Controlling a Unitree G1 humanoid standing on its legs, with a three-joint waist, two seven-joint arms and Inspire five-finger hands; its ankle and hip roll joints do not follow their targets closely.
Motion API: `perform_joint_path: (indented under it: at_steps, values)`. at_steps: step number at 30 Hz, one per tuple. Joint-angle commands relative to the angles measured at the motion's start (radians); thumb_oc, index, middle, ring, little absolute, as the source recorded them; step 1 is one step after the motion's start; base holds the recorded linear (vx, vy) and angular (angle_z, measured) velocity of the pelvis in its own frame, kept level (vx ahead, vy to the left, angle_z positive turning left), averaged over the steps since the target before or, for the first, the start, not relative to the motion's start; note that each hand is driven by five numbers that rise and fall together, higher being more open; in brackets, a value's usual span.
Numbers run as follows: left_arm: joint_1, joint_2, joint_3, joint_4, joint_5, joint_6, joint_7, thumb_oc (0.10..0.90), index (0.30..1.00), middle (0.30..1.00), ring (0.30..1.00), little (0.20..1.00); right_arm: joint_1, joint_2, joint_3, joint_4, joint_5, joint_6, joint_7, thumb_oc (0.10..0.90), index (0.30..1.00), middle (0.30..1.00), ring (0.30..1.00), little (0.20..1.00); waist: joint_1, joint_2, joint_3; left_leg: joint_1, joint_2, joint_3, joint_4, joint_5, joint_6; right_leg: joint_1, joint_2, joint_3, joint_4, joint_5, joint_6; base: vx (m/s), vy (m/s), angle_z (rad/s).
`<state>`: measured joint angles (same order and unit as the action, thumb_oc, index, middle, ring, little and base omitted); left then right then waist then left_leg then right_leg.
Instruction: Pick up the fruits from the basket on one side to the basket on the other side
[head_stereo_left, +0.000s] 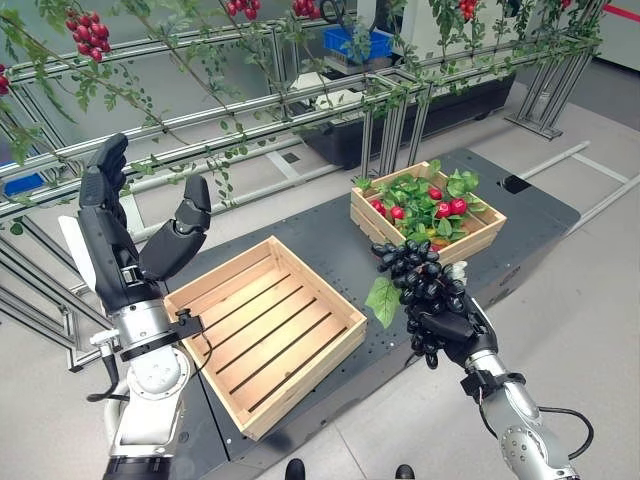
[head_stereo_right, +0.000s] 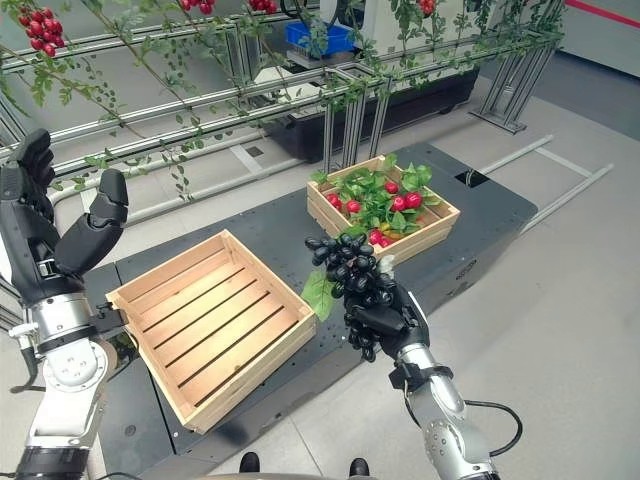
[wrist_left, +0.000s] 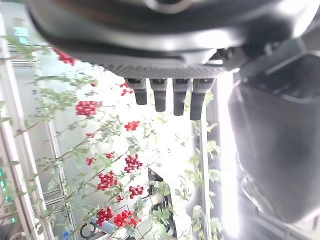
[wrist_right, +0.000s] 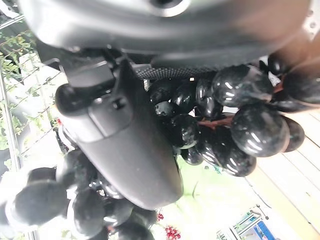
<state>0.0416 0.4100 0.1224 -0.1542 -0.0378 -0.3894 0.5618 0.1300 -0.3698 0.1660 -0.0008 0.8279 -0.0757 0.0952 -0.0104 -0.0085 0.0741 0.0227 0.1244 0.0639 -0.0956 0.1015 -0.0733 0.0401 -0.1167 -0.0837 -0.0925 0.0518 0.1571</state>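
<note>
A bunch of black grapes (head_stereo_left: 420, 275) with a green leaf (head_stereo_left: 382, 299) is held up in my right hand (head_stereo_left: 447, 328), whose fingers and thumb (wrist_right: 130, 145) curl round it; the glossy grapes (wrist_right: 240, 120) press against the palm. It hangs above the dark platform between the two crates. The empty slatted wooden crate (head_stereo_left: 266, 325) lies to the left. The far crate (head_stereo_left: 480, 240) holds red fruits (head_stereo_left: 450, 207) among green leaves. My left hand (head_stereo_left: 120, 235) is raised upright left of the empty crate, fingers (wrist_left: 167, 92) straight, holding nothing.
Both crates rest on a dark low platform (head_stereo_left: 540, 215). A metal trellis (head_stereo_left: 300, 110) with vines and red berry clusters (head_stereo_left: 88, 32) runs behind. A black planter trough (head_stereo_left: 420, 125) and blue bin (head_stereo_left: 358, 42) stand at the back. Grey floor lies to the right.
</note>
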Motion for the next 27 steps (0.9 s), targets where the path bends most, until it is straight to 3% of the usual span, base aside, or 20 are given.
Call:
perform_joint_path:
  at_steps: [1,6,8,12,16,21,24,27]
  values:
    - [-0.06,0.044,-0.002,0.013,-0.06,-0.09,-0.03,0.8,0.9,0.9,0.9,0.9,-0.114,0.042,-0.048,-0.145,0.002,-0.166,0.034,0.4,0.3,0.3,0.3,0.3,0.002,-0.028,-0.071,0.03,0.025,-0.001,0.008,-0.086,0.003,-0.029,0.037,0.003,0.005,-0.009,-0.063,-0.02,-0.138,-0.07]
    - [-0.079,0.031,-0.085,-0.01,-0.205,-0.117,-0.183,0.8,0.9,0.9,0.9,0.9,-0.157,0.036,-0.038,-0.15,0.044,-0.163,0.065,0.4,0.3,0.3,0.3,0.3,0.016,-0.037,-0.056,0.016,0.027,-0.036,0.008,-0.075,0.003,-0.037,0.063,0.024,0.005,-0.011,-0.077,-0.04,-0.047,-0.13]
    - [-0.095,0.018,-0.13,-0.015,-0.305,-0.107,-0.266,0.8,0.9,0.9,0.9,0.9,-0.179,0.032,-0.017,-0.14,0.057,-0.169,0.085,0.4,0.3,0.3,0.3,0.3,0.031,-0.04,-0.045,0.026,-0.009,-0.084,0.008,-0.08,0.013,-0.037,0.066,0.057,0.005,-0.007,-0.077,-0.05,0.098,-0.25]
    - [-0.104,0.013,-0.189,-0.026,-0.327,-0.106,-0.34,0.8,0.9,0.9,0.9,0.9,-0.2,0.025,0.011,-0.15,0.109,-0.162,0.114,0.4,0.3,0.3,0.3,0.3,0.047,-0.046,-0.018,0.013,-0.068,-0.156,0.081,-0.112,0.027,-0.025,0.049,0.108,0.005,0.013,-0.072,-0.11,0.256,-0.81]
    - [-0.125,0.02,-0.216,-0.013,-0.378,-0.108,-0.396,0.8,0.9,0.9,0.9,0.9,-0.194,0.051,0.023,-0.171,0.136,-0.143,0.116,0.4,0.3,0.3,0.3,0.3,0.036,-0.033,-0.011,0.034,-0.101,-0.129,0.073,-0.132,0.049,-0.022,0.008,0.115,0.005,0.03,-0.044,-0.14,0.348,-0.44]
    - [-0.149,0.016,-0.225,0.006,-0.406,-0.094,-0.427,0.8,0.9,0.9,0.9,0.9,-0.202,0.079,0.02,-0.166,0.16,-0.135,0.148,0.4,0.3,0.3,0.3,0.3,0.024,-0.023,0.009,0.058,-0.178,-0.139,0.061,-0.166,0.093,-0.091,-0.075,0.13,0.005,0.121,0.028,-0.18,0.393,-0.25]
    - [-0.155,0.008,-0.217,0.015,-0.415,-0.082,-0.455,0.8,0.9,0.9,0.9,0.9,-0.217,0.088,0.014,-0.159,0.166,-0.124,0.159,0.4,0.3,0.3,0.3,0.3,0.026,-0.023,0.011,0.063,-0.205,-0.132,0.059,-0.182,0.103,-0.134,-0.112,0.131,0.005,0.166,0.042,-0.16,0.252,-0.36]
    - [-0.152,0.012,-0.203,0.018,-0.426,-0.068,-0.476,0.8,0.9,0.9,0.9,0.9,-0.232,0.09,0.018,-0.152,0.193,-0.096,0.196,0.4,0.3,0.3,0.3,0.3,0.038,-0.02,0.015,0.057,-0.212,-0.091,0.074,-0.195,0.11,-0.145,-0.128,0.063,0.033,0.181,0.035,-0.19,0.144,-0.44]
